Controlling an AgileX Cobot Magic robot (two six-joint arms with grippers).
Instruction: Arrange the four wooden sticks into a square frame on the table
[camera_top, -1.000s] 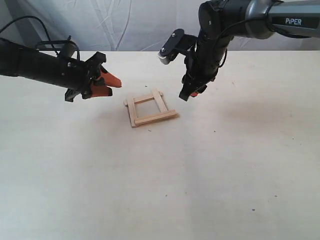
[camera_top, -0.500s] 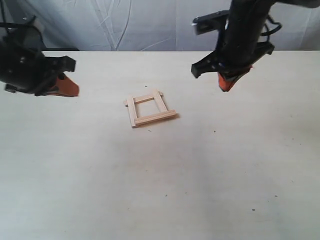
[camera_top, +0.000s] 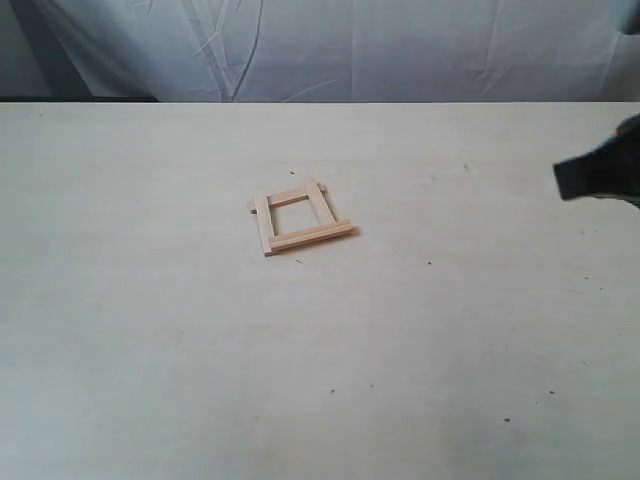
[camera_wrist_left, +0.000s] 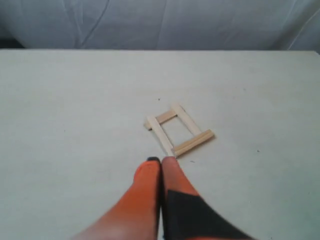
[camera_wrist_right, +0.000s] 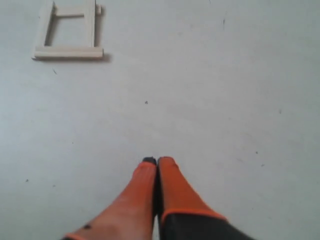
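Jaws pinched together, empty, on left gripper (camera_wrist_left: 161, 161) and right gripper (camera_wrist_right: 157, 160); the square frame (camera_top: 310, 237) lies complete, left of centre; likely only pulling clear is left.

At the exterior view's right edge, a dark, blurred piece of the right arm (camera_top: 603, 172) is cut off. The right wrist view's border crops the square frame (camera_wrist_right: 67, 52).

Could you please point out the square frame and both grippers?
Wooden square frame (camera_top: 310, 238), exterior view, front stick.
Orange left gripper (camera_wrist_left: 161, 162), left wrist view, fingertip seam.
Orange right gripper (camera_wrist_right: 157, 162), right wrist view, fingertip seam.
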